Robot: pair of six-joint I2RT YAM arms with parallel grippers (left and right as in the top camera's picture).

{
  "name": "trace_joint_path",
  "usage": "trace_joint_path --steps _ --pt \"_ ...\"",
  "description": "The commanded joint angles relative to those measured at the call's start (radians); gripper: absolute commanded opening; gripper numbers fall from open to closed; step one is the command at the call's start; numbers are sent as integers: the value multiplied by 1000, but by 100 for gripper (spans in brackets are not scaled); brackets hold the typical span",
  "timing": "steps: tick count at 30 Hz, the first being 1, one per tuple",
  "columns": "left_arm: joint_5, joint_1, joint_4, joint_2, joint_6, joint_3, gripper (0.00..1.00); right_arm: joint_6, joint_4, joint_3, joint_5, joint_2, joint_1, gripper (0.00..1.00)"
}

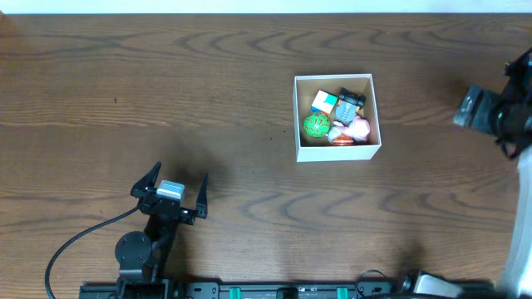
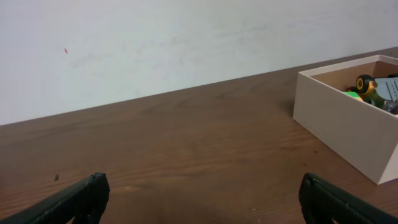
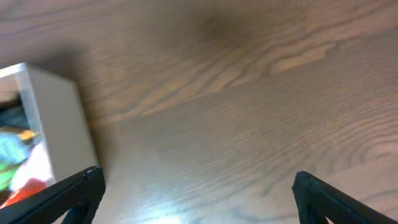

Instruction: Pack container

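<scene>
The container (image 1: 337, 150) is a square white-walled box right of the table's middle. It holds several small toys, among them a green ball (image 1: 315, 125), a pink toy (image 1: 359, 127) and a black toy (image 1: 351, 100). It also shows at the right of the left wrist view (image 2: 339, 121) and at the left edge of the right wrist view (image 3: 59, 118). My left gripper (image 1: 175, 184) is open and empty at the front left, far from the container (image 2: 199, 198). My right arm (image 1: 499, 112) is at the far right edge; its gripper (image 3: 196, 193) is open and empty over bare table beside the box.
The wooden table (image 1: 166, 83) stretches around the box. A white wall (image 2: 155, 43) rises behind the table's far edge. A black cable (image 1: 75, 241) runs from the left arm's wrist at the front.
</scene>
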Motion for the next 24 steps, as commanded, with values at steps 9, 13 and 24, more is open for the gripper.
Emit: trace_joint_path --steps 9,13,24 --pt "10 5 -37 -6 17 -17 98 -11 0 -151 -7 -393 233 99" --pt "10 5 -37 -6 17 -17 98 -11 0 -269 -7 -529 233 99" --pt "11 5 -37 -6 17 -17 98 -19 269 -699 1 -837 234 99"
